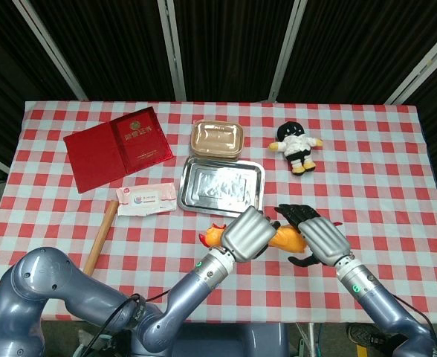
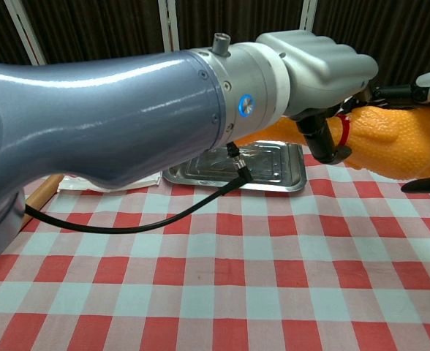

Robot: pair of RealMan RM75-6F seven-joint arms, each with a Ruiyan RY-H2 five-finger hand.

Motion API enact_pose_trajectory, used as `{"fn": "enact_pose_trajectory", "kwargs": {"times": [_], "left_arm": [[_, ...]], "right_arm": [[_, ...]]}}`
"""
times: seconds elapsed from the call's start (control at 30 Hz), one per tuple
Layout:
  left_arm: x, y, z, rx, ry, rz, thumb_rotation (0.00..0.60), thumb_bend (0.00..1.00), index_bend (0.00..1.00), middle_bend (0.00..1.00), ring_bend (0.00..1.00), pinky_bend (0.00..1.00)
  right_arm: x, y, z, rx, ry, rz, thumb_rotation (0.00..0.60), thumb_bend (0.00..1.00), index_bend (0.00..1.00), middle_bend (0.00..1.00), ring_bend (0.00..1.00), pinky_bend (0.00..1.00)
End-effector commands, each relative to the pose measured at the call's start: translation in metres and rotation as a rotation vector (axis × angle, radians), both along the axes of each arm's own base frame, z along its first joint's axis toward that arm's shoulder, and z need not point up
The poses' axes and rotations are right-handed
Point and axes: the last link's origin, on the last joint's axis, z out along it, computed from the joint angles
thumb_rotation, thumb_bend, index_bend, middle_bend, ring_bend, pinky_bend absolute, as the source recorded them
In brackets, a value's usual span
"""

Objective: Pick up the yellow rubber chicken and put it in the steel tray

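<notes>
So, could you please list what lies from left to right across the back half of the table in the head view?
Red booklet → brown lidded container → panda plush toy. The steel tray sits just in front of the container, so I leave it out of the order.

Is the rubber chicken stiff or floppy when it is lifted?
Probably fairly stiff: the rubber chicken, held by the left hand above the table, stays straight without sagging. Its glossy skin may be slippery. It is likely light.
</notes>
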Motion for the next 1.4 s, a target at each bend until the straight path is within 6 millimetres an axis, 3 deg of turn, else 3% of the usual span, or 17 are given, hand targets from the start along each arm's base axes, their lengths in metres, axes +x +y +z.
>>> {"fn": "enact_pose_trajectory", "kwargs": {"times": [0.03,0.37,0.97,1.17,1.4], "left_arm": [[-0.001,0.0,0.001,-0.003,-0.002,0.0,0.6,0.67,0.55,0.62,0.55,0.62],[-0.006,0.0,0.004,-0.013,-0.005,0.003,0.6,0.67,0.55,0.62,0.55,0.62],[-0.011,-0.001,0.009,-0.033,-0.001,0.003,0.6,0.67,0.55,0.62,0.55,0.62],[-0.011,-0.001,0.009,-0.038,-0.001,-0.001,0.6,0.67,0.55,0.62,0.55,0.62],[-0.011,-0.002,0.008,-0.047,0.0,-0.008,0.6,0.67,0.54,0.61,0.55,0.62]], "right_arm": [[0.0,-0.002,-0.001,-0.001,-0.004,-0.003,0.6,0.23,0.15,0.13,0.15,0.13],[-0.001,-0.008,0.0,-0.02,-0.018,-0.01,0.6,0.23,0.3,0.21,0.24,0.21],[-0.003,-0.014,-0.002,-0.021,-0.014,-0.026,0.6,0.32,0.57,0.42,0.45,0.43],[-0.004,-0.015,-0.003,-0.024,-0.013,-0.032,0.6,0.37,0.73,0.55,0.57,0.55],[-0.005,-0.018,-0.004,-0.037,-0.02,-0.043,0.6,0.46,0.97,0.74,0.78,0.7]]}}
